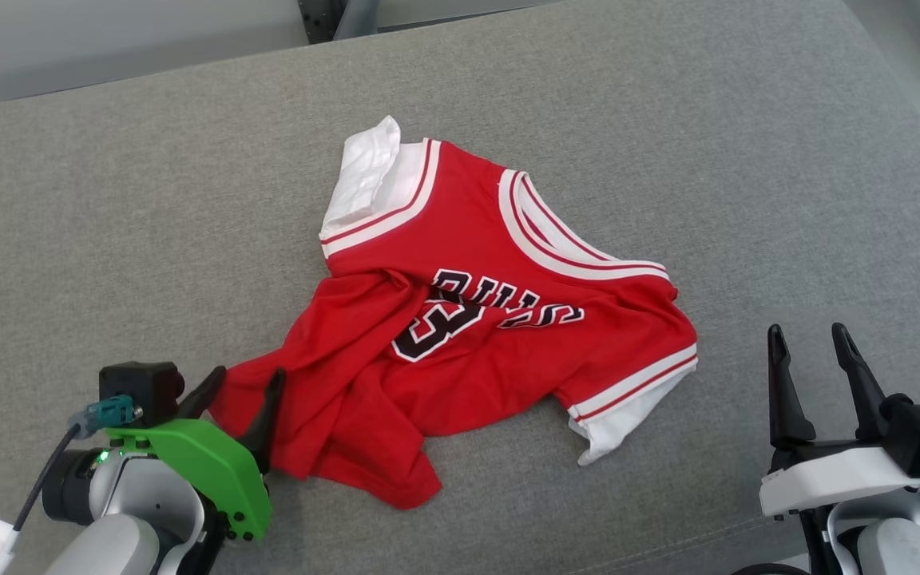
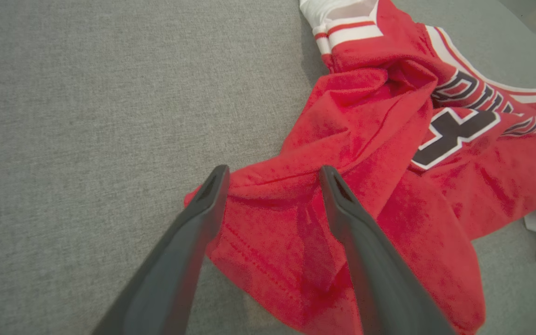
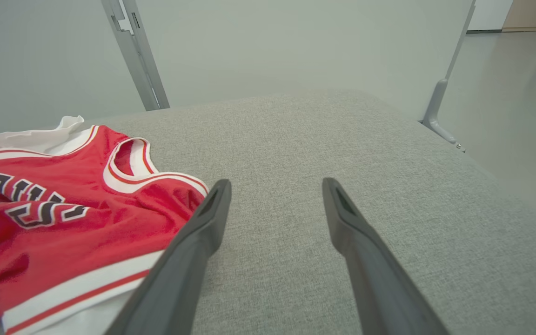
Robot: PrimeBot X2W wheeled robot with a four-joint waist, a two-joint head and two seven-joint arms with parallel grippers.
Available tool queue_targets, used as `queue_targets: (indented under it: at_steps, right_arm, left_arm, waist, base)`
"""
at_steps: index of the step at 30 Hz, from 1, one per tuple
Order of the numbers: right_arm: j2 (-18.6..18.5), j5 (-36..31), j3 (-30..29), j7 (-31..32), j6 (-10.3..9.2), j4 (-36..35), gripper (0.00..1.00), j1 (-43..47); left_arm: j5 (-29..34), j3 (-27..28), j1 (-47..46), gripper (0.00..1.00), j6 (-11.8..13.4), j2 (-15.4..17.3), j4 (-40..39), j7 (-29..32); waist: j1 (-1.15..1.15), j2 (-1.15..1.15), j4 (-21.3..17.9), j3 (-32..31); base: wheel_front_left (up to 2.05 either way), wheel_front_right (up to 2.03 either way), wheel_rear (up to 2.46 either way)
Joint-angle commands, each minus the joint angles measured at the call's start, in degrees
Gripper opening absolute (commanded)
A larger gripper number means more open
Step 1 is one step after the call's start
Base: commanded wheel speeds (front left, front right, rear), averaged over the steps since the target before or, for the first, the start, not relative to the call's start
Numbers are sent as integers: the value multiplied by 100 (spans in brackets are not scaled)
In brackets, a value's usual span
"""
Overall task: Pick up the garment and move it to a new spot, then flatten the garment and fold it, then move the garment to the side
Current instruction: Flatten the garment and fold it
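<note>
Jersey, middle of the cushion. Risk: a bunched lift. The near hem corner is layered, so a pinch there may catch several folds and drag the lot up as a wad. Condition: red, white trim, crumpled, lettering creased. Left gripper straddles that corner, fingers wide, holding nothing. Right gripper is wide too and empty, beside the jersey.

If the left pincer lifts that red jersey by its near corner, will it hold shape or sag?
Probably sags: the red jersey lies in rumpled folds, so it should drape from the left pincer. Likely light: thin cloth. Pushed, it may bunch on the grey fabric surface, not slide.
</note>
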Motion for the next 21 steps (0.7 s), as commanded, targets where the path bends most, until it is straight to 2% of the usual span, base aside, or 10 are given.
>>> queue_targets:
  at_steps: [1,8,9,14,21]
  right_arm:
    - [-12,-69,8,-19,-9,-18,100,-36]
    - [-13,-168,27,-19,-8,-46,100,-103]
    - [-13,-181,31,-19,-9,-45,100,-109]
    - [-12,-201,25,-19,-8,-64,100,-63]
    - [-11,-168,3,-19,-8,-57,100,3]
  left_arm:
    - [-14,-19,84,100,-2,48,45,4]
    - [-319,-165,-14,100,-337,-301,609,89]
    - [-351,-160,-90,0,-407,-372,705,32]
    - [-239,-144,-364,0,-630,-440,983,-187]
    - [59,94,-861,0,-477,-256,1002,-451]
  waist:
    - [0,0,149,-15]
    - [0,0,264,42]
    - [0,0,266,49]
    - [0,0,240,61]
    - [0,0,242,65]
  base:
    - [0,0,0]
    - [0,0,0]
    - [0,0,0]
    - [0,0,0]
    - [0,0,0]
